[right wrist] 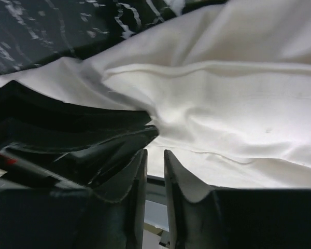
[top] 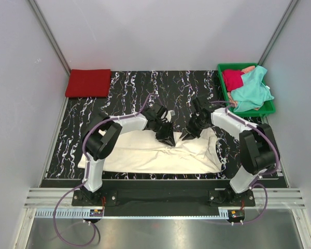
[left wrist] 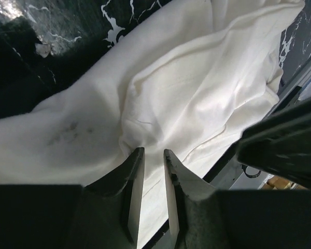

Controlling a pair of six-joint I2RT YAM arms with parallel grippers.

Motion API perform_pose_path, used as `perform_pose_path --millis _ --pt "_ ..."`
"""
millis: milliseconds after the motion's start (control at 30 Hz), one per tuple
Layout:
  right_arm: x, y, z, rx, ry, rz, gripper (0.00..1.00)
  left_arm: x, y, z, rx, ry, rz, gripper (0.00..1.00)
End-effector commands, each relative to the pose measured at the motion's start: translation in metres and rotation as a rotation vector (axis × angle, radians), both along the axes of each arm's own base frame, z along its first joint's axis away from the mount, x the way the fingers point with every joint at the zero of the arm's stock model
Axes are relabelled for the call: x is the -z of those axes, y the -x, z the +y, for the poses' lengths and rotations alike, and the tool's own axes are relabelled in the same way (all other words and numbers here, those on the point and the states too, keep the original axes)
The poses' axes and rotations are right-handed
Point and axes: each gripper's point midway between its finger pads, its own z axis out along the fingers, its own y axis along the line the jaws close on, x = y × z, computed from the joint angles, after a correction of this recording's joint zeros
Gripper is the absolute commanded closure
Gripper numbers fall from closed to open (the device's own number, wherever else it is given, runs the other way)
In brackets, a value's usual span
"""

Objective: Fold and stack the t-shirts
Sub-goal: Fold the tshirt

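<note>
The large cream-white t-shirt (top: 145, 155) lies folded into a long band at the near side of the table. It fills the left wrist view (left wrist: 197, 93) and the right wrist view (right wrist: 238, 104). My left gripper (top: 170, 139) (left wrist: 154, 151) and right gripper (top: 187, 136) (right wrist: 155, 151) sit close together at the middle of its far edge. Each has its jaws nearly together, tips opening over a gathered ridge of cloth with creases radiating from it. The red t-shirt (top: 88, 83) lies folded at the far left. The teal t-shirt (top: 251, 91) and crimson t-shirt (top: 231, 79) lie crumpled in the tray.
The green plastic tray (top: 255, 112) stands at the far right, with a peach cloth (top: 248, 69) at its back. The black marbled mat (top: 145, 88) covers the table. The left gripper's dark body (right wrist: 67, 124) shows just left of the right fingers. Grey walls enclose the sides.
</note>
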Motion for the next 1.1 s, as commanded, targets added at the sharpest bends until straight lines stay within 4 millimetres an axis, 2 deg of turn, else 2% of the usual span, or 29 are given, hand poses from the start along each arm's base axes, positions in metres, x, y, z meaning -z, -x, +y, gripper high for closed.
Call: perform_pose_path --millis 0,33,67,100,167,200,233,267,300,333,367,400,433,467,500,533,567,667,700,767,867,900,967,1000,1067 --pt "0.010 0.018 -0.009 0.018 0.029 0.076 0.73 0.005 -0.002 0.000 0.010 -0.003 -0.018 0.73" --pt "0.000 0.019 -0.015 0.045 0.037 0.048 0.67 0.006 -0.003 0.001 0.005 -0.008 -0.020 0.73" --pt "0.002 0.025 -0.027 0.096 0.089 0.070 0.46 0.004 -0.004 0.003 -0.001 -0.002 -0.028 0.73" --pt "-0.002 0.027 -0.031 0.116 0.104 0.068 0.36 -0.013 -0.008 0.002 -0.014 0.033 -0.061 0.68" --pt "-0.017 0.020 -0.041 0.200 0.154 0.045 0.18 -0.031 -0.013 0.006 -0.043 0.042 -0.121 0.58" --pt "-0.020 0.026 -0.045 0.227 0.175 0.081 0.13 -0.059 -0.017 0.007 -0.056 0.072 -0.185 0.54" --pt "-0.024 0.024 -0.045 0.250 0.176 0.088 0.11 -0.071 -0.019 0.008 -0.064 0.087 -0.217 0.47" --pt "-0.032 0.025 -0.045 0.314 0.179 0.124 0.04 -0.085 -0.020 0.010 -0.071 0.100 -0.249 0.43" --pt "-0.034 0.026 -0.044 0.340 0.180 0.144 0.01 -0.111 -0.021 0.014 -0.081 0.128 -0.303 0.39" --pt "-0.034 0.026 -0.043 0.366 0.179 0.167 0.00 -0.121 -0.023 0.019 -0.098 0.128 -0.332 0.34" --pt "-0.038 0.030 -0.041 0.407 0.184 0.206 0.00 -0.130 -0.023 0.024 -0.111 0.129 -0.346 0.32" --pt "-0.036 0.034 -0.041 0.432 0.199 0.234 0.00 -0.153 -0.026 0.034 -0.139 0.155 -0.390 0.31" --pt "-0.033 0.036 -0.042 0.461 0.217 0.250 0.00 -0.162 -0.031 0.043 -0.170 0.154 -0.421 0.30" --pt "-0.027 0.042 -0.043 0.519 0.236 0.292 0.00 -0.166 -0.038 0.058 -0.215 0.145 -0.434 0.30" --pt "-0.023 0.043 -0.043 0.549 0.241 0.304 0.00 -0.185 -0.039 0.070 -0.249 0.167 -0.471 0.30" --pt "-0.019 0.044 -0.042 0.576 0.242 0.313 0.00 -0.186 -0.041 0.082 -0.283 0.159 -0.478 0.30" --pt "-0.009 0.046 -0.038 0.628 0.236 0.328 0.00 -0.203 -0.048 0.102 -0.344 0.171 -0.514 0.29" --pt "0.008 0.044 -0.034 0.681 0.256 0.343 0.01 -0.215 -0.055 0.139 -0.445 0.161 -0.531 0.27" --pt "0.017 0.046 -0.032 0.673 0.292 0.360 0.01 -0.225 -0.052 0.148 -0.460 0.167 -0.555 0.27" --pt "0.024 0.038 -0.028 0.684 0.305 0.353 0.01 -0.234 -0.049 0.168 -0.495 0.148 -0.565 0.27" --pt "0.041 0.020 -0.025 0.709 0.319 0.333 0.01 -0.239 -0.043 0.185 -0.513 0.120 -0.585 0.27" --pt "0.052 0.019 -0.025 0.710 0.346 0.349 0.01 -0.240 -0.043 0.188 -0.525 0.108 -0.593 0.27" --pt "0.059 0.010 -0.024 0.703 0.367 0.338 0.01 -0.240 -0.041 0.195 -0.542 0.092 -0.598 0.26" --pt "0.069 0.007 -0.029 0.703 0.403 0.334 0.01 -0.237 -0.040 0.198 -0.548 0.084 -0.595 0.26" --pt "0.075 -0.004 -0.033 0.688 0.446 0.292 0.01 -0.231 -0.041 0.209 -0.568 0.053 -0.589 0.26"
